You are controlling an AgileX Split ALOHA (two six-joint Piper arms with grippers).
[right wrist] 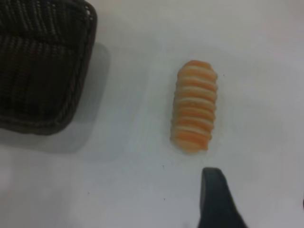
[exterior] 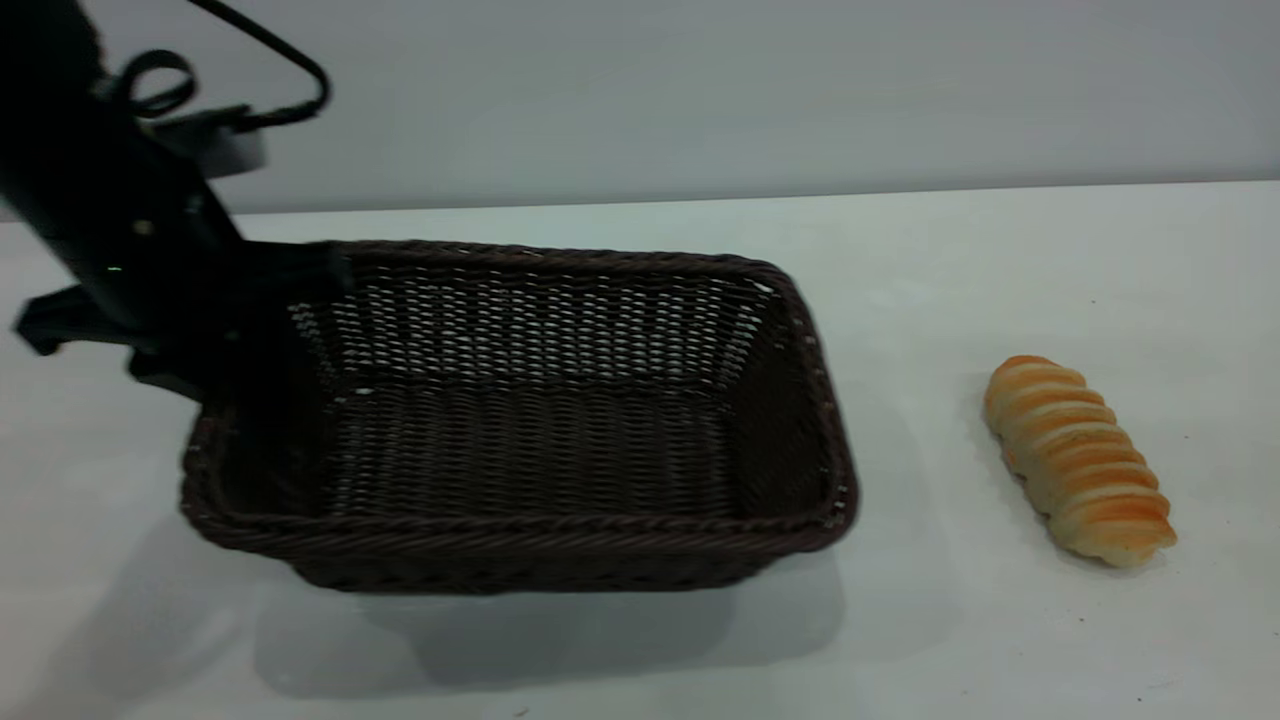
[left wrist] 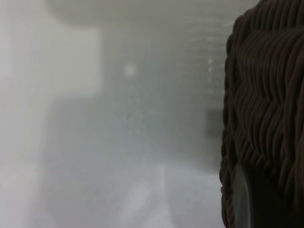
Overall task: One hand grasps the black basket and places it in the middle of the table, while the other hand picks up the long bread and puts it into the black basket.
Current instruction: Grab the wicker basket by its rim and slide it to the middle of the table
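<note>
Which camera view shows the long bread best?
The right wrist view: the whole long bread lies unobstructed on the table, seen from above. The exterior view also shows it complete, but off to the side, to the right of the black basket. The left wrist view does not show it.

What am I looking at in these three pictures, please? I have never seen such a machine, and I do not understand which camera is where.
This is a robot with two arms at a white table. The large picture is from an outside camera facing the arms. The other two come from small cameras on each arm's wrist.

Just above the table is a black basket, empty, and to its right, on the table, a long bread, lying apart from it.

The left gripper is at the basket's left end and appears to hold its rim; its wrist camera shows the weave very close. The right gripper is out of the large picture; its camera looks down on the bread, with one dark fingertip near it, holding nothing.
</note>
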